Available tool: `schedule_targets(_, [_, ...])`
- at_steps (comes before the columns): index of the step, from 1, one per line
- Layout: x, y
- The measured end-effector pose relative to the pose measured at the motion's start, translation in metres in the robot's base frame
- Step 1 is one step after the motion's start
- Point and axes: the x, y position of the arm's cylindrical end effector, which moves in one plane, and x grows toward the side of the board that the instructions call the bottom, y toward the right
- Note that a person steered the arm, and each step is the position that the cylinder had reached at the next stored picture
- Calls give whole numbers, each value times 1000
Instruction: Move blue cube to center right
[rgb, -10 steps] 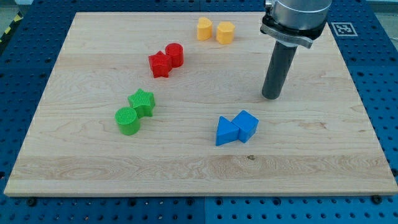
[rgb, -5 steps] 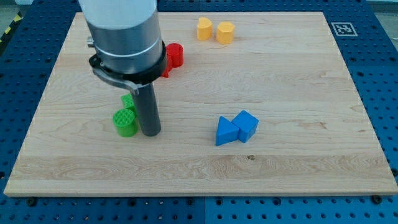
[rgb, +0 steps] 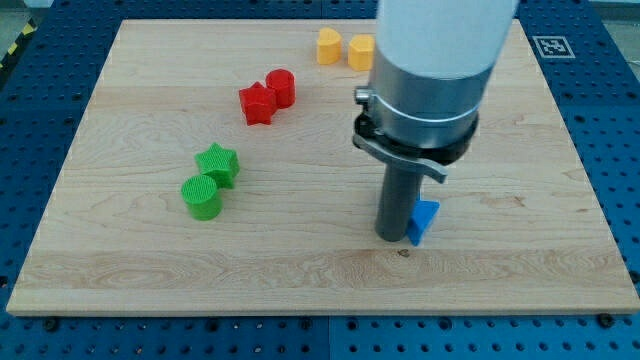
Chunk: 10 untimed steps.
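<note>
Blue cube: I cannot make it out for certain — only a small piece of blue plastic block (rgb: 425, 220) shows at the right of my rod, in the lower middle of the wooden table (rgb: 560, 220), nearer the bottom edge than the top. Whether that piece is the cube or the other blue shape, I cannot tell.
My tip: the end of my dark rod (rgb: 391, 237) rests on the table, touching the blue piece on its left side. It is a bare rod — nothing to spread or pinch.
Risk: pushing from here, the hidden blue blocks may split apart, and the wrong one could slide toward the right edge; an off-centre contact would spin the cube away rather than carry it.
Path: the centre of the right edge looks clear of blocks.
Neighbours: green star block (rgb: 217, 163) and green cylinder (rgb: 202, 196) touch each other toward the left edge; red star block (rgb: 256, 103) and red cylinder (rgb: 281, 87) sit together above them; two yellow blocks (rgb: 328, 46) lie near the top edge, one partly behind my arm.
</note>
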Motion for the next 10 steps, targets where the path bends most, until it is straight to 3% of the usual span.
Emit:
schedule_targets(2, [-10, 1])
schedule_targets(7, [-92, -4])
schedule_targets(10, [-88, 64])
